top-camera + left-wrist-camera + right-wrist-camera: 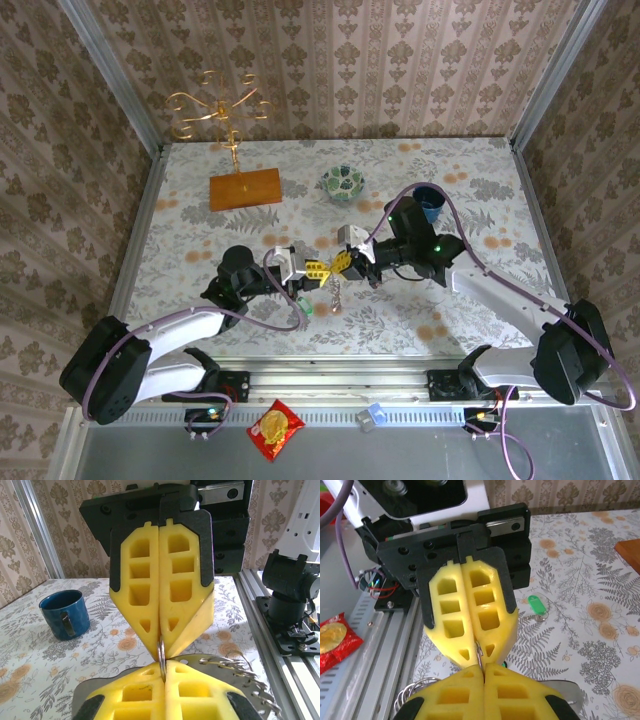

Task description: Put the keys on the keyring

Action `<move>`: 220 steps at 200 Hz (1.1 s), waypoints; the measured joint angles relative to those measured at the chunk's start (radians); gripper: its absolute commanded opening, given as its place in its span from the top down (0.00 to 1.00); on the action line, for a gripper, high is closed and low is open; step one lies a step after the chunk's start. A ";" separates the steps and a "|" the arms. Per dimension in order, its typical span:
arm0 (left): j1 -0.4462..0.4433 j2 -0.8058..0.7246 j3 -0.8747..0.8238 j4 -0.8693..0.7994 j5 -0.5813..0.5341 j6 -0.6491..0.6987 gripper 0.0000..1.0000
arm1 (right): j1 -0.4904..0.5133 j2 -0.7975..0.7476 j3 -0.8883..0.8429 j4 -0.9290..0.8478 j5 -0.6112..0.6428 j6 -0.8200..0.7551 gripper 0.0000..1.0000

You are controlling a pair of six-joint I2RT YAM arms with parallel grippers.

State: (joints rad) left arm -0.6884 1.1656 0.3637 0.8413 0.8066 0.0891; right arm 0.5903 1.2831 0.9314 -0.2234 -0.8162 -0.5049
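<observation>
Probably a lab robot cell dressed up as a home: aluminium extrusion rail [340, 385], damask wallpaper panels [400, 60], floral table cover [470, 190].

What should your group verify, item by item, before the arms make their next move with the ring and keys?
1. The left claw is shut on the ring: ok.
2. The right claw is shut on the same ring: ok.
3. The green key lies free on the table, clear of both claws: ok.
4. That key is threaded on the ring: not ok.
5. The second key is located: cannot tell.
6. The ring's gap is open enough for a key: cannot tell.
</observation>
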 measured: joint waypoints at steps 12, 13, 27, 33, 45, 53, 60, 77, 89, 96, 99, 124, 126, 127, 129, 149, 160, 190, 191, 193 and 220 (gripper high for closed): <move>-0.003 0.000 0.000 0.001 -0.003 -0.001 0.88 | 0.002 0.000 0.014 -0.034 0.010 -0.026 1.00; -0.003 0.000 0.000 0.001 -0.003 0.000 0.88 | 0.003 0.000 0.016 -0.036 0.011 -0.028 1.00; -0.005 0.000 0.000 0.001 -0.012 -0.001 0.86 | 0.009 0.003 0.036 -0.079 0.029 -0.054 1.00; -0.005 0.000 0.000 0.001 -0.018 0.000 0.86 | 0.010 0.005 0.045 -0.098 0.039 -0.066 1.00; -0.005 0.000 0.000 0.000 -0.028 -0.001 0.85 | 0.013 0.012 0.064 -0.131 0.058 -0.085 1.00; -0.005 0.000 0.000 -0.003 -0.033 0.000 0.85 | 0.015 0.016 0.076 -0.153 0.071 -0.097 1.00; -0.005 0.000 0.000 -0.006 -0.040 0.000 0.85 | 0.017 0.020 0.085 -0.173 0.084 -0.108 1.00; -0.005 0.000 0.000 -0.023 -0.045 0.000 0.85 | 0.026 0.031 0.106 -0.216 0.111 -0.133 1.00; -0.005 0.000 0.001 -0.042 -0.048 0.002 0.85 | 0.032 0.040 0.122 -0.245 0.129 -0.148 1.00; -0.005 0.000 0.002 -0.055 -0.048 0.008 0.84 | 0.036 0.045 0.133 -0.262 0.138 -0.155 1.00; -0.005 0.000 0.002 -0.061 -0.049 0.009 0.85 | 0.038 0.047 0.137 -0.269 0.143 -0.159 1.00; -0.005 0.000 0.014 -0.116 -0.049 0.024 0.85 | 0.060 0.061 0.172 -0.323 0.186 -0.189 1.00; -0.005 0.000 0.016 -0.120 -0.049 0.027 0.85 | 0.063 0.063 0.175 -0.328 0.190 -0.193 1.00; -0.005 0.000 0.016 -0.121 -0.049 0.027 0.85 | 0.064 0.064 0.177 -0.330 0.191 -0.193 1.00; -0.005 0.000 0.018 -0.126 -0.049 0.027 0.85 | 0.066 0.065 0.181 -0.336 0.196 -0.196 1.00; -0.005 0.000 0.037 -0.169 -0.048 0.043 0.85 | 0.092 0.085 0.222 -0.382 0.240 -0.221 1.00; -0.005 0.000 0.050 -0.192 -0.048 0.052 0.88 | 0.105 0.093 0.242 -0.402 0.264 -0.232 1.00; -0.006 -0.003 0.064 -0.246 -0.040 0.087 1.00 | 0.119 0.108 0.280 -0.439 0.318 -0.249 0.97; -0.006 -0.003 0.064 -0.248 -0.040 0.087 1.00 | 0.119 0.109 0.280 -0.439 0.318 -0.249 0.96; -0.006 -0.003 0.064 -0.250 -0.040 0.090 1.00 | 0.118 0.109 0.280 -0.438 0.318 -0.249 0.94; -0.006 -0.009 0.064 -0.266 -0.042 0.095 1.00 | 0.105 0.072 0.216 -0.357 0.305 -0.213 0.73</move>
State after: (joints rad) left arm -0.6941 1.1564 0.4282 0.5751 0.7650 0.1841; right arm 0.6949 1.3548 1.1477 -0.5804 -0.5110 -0.7177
